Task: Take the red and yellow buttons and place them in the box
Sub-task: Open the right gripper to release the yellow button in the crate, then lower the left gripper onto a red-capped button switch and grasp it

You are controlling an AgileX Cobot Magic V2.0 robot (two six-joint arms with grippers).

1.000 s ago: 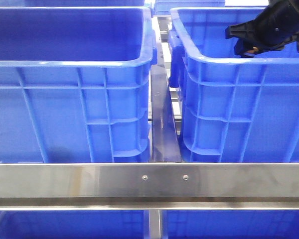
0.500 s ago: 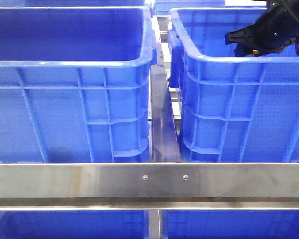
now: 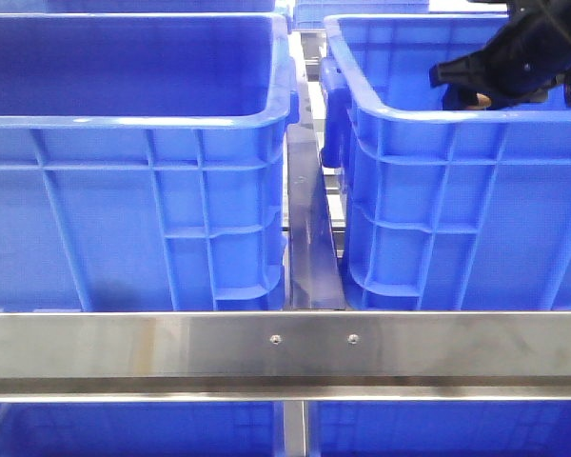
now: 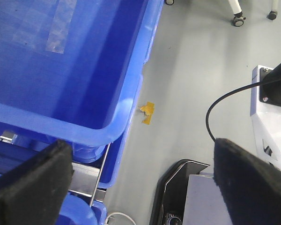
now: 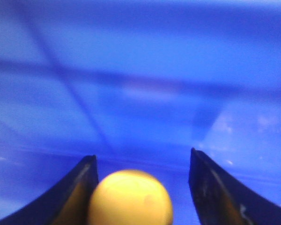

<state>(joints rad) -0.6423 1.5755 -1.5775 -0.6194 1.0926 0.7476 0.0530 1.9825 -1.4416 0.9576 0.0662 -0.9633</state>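
Note:
The yellow button (image 5: 130, 199) sits between my right gripper's (image 5: 143, 161) fingers. It rests against one finger (image 5: 82, 187), and a clear gap separates it from the other, so the jaws stand open. In the front view this gripper (image 3: 462, 88) hangs just inside the rim of the right blue box (image 3: 457, 190), with a speck of yellow button (image 3: 477, 100) under it. A second, alike box (image 3: 133, 209) stands to the left. My left gripper (image 4: 141, 145) is wide open and holds nothing, beside a blue crate (image 4: 84, 70) and over grey floor. The red button is out of view.
A steel rail (image 3: 285, 347) runs across in front of both boxes, and a metal divider (image 3: 312, 238) fills the gap between them. More blue crates show below the rail. In the left wrist view there is a scrap of yellow tape (image 4: 147, 112) on the floor and a black cable (image 4: 215, 112).
My right gripper has sunk slightly and shifted a little to the left inside the right box. The boxes have not moved.

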